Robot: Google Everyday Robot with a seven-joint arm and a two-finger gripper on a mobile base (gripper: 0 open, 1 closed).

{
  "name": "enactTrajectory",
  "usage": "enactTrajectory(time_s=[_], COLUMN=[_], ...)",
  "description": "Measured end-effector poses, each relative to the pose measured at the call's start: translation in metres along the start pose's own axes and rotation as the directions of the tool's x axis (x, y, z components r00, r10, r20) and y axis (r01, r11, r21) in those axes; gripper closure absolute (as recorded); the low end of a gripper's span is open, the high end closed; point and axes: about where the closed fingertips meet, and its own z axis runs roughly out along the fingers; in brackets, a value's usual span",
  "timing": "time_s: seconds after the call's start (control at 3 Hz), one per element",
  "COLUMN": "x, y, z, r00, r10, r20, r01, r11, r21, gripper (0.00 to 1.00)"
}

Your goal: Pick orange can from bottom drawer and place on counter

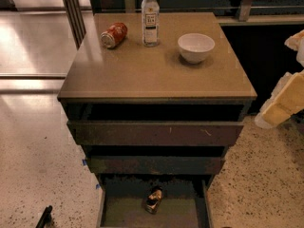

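The orange can (154, 199), small and dark with shiny patches, lies on the olive floor of the open bottom drawer (123, 214) at the foot of the dark cabinet. The tan counter (142, 70) is the cabinet's top. My gripper (281, 103), a pale white and yellowish piece, hangs at the right edge of the view. It is beside the cabinet at a height above the counter, well away from the can and holding nothing that I can see.
On the counter stand a water bottle (150, 18) and a white bowl (195, 47), and a red-orange can (113, 34) lies on its side at the back left. Two wider drawer fronts (154, 133) sit above the open drawer. A black object (45, 217) lies on the speckled floor at lower left.
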Motion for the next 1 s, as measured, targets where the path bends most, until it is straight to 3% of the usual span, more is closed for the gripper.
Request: enactTrajectory(time_s=[0.33, 0.67, 1.0], x=[0.028, 0.033, 0.035], y=[0.018, 0.015, 0.012], z=[0.021, 0.034, 0.033], r00=[0.944, 0.893, 0.877], r10=[0.317, 0.431, 0.458], r20=[0.09, 0.13, 0.145], r01=[-0.319, -0.435, -0.464], r11=[0.9479, 0.9002, 0.8858], r21=[0.0, 0.003, 0.009], gripper=[0.0, 0.0, 0.0])
